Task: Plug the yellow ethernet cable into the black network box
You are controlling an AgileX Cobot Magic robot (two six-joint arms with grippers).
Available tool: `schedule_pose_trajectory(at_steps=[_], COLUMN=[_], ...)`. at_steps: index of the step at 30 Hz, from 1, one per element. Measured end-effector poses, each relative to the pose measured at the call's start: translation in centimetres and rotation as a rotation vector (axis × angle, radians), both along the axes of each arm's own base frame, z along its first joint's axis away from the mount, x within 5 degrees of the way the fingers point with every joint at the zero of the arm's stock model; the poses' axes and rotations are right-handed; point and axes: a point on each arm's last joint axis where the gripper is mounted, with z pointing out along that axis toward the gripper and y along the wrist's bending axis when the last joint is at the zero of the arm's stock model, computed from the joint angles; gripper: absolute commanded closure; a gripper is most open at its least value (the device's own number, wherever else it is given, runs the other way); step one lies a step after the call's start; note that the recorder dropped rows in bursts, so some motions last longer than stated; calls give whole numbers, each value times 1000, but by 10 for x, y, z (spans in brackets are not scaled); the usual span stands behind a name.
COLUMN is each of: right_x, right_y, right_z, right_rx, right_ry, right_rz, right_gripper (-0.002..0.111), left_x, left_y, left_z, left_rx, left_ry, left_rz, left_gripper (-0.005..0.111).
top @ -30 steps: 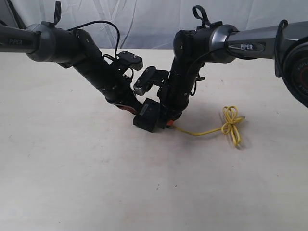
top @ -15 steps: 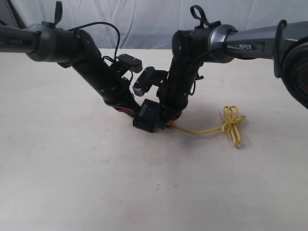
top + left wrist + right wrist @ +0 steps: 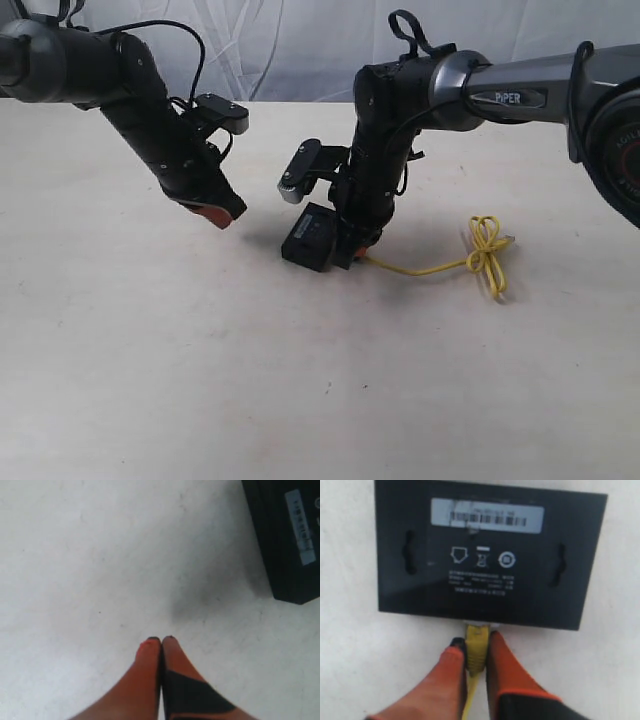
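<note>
The fingers (image 3: 451, 666) of the right gripper (image 3: 476, 641) were drawn narrow around the plug end of the yellow ethernet cable (image 3: 476, 655), pinching it from both sides. The plug tip met the near edge of the black network box (image 3: 485, 575); whether it was fully seated could not be told. The box lay on the table (image 3: 200, 380) with its pale barcode label (image 3: 487, 516) facing up.

The left gripper (image 3: 161, 640) had its orange fingers pressed together with nothing between them. It hung above bare surface, well apart from the box, one corner of which showed in its wrist view.

The table was pale cream and matte, with faint scuffs and a soft shadow beside the box. A wrinkled white cloth (image 3: 280, 50) hung behind its far edge.

In the exterior view the cable ran from the right gripper across the table to a looped bundle (image 3: 487, 250) at the right, with the free end lying just past it. There the right arm's wrist and its camera mount (image 3: 300, 170) stood over the box and hid the junction of plug and port
</note>
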Motion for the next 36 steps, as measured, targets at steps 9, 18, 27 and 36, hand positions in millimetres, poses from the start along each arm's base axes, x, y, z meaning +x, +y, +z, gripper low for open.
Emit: schedule_pose_trajectory(at_steps=[9,18,27,36], right_x=[-1,-2,-4,-5], right_y=[-3,-10,-39,-104], right_z=[0,51,107,149], right_rx=[-31,-36,-32,-25], right_ry=[13,-97,-154,-95], right_rz=[15,-53,-298,-598], right_gripper=[47,51,108,108], left_x=[-3,-15,-40,-80], left_y=[2,6,19,44], left_z=[35,79,125,155], left_rx=[-22,-45,13,129], left_ry=[-64,-113,-108,-142], left_rz=[22,59,90,142], left_gripper=[107,107,107,107])
